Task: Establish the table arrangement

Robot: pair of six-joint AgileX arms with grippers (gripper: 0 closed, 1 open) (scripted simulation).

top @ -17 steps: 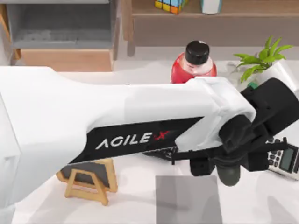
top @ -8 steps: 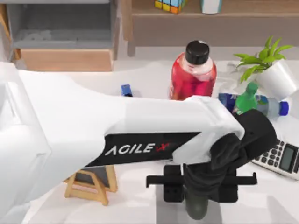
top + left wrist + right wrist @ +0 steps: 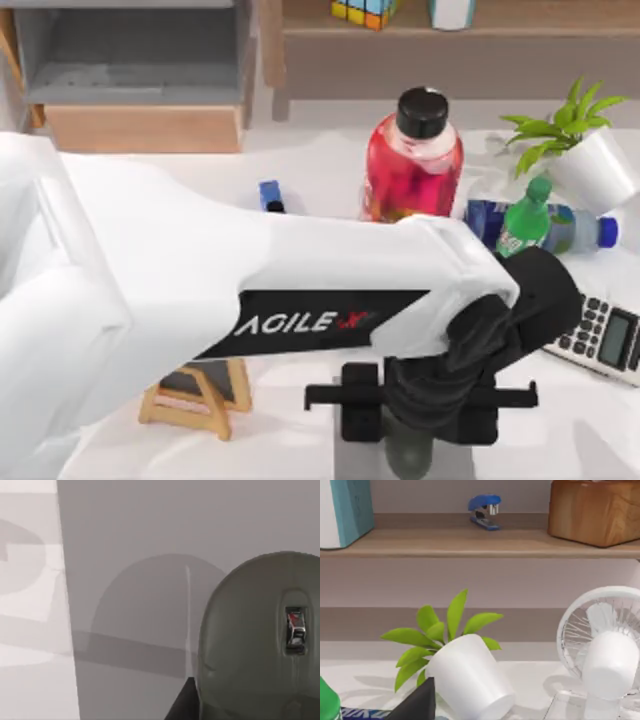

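My left gripper (image 3: 412,412) hangs low over the front middle of the white table (image 3: 300,170) and is shut on a grey computer mouse (image 3: 408,456). The mouse sits just above a small grey mat (image 3: 350,462). From the left wrist, the mouse (image 3: 260,640) with its scroll wheel is seen close over the mat (image 3: 150,555), its shadow right beside it. Whether it touches the mat I cannot tell. My right gripper (image 3: 417,705) is out of the top view, off to the right, facing the plant pot and the shelf.
A red bottle (image 3: 413,160), an upright green bottle (image 3: 527,220), a lying blue bottle (image 3: 575,228) and a potted plant (image 3: 590,160) crowd the back right. A calculator (image 3: 600,335) lies right of the mat and a small easel board (image 3: 195,395) left of it. A fan (image 3: 602,650) stands beside the pot.
My left gripper has carried the mouse from beside the calculator toward the front and left. It is now over the grey mat and lower.
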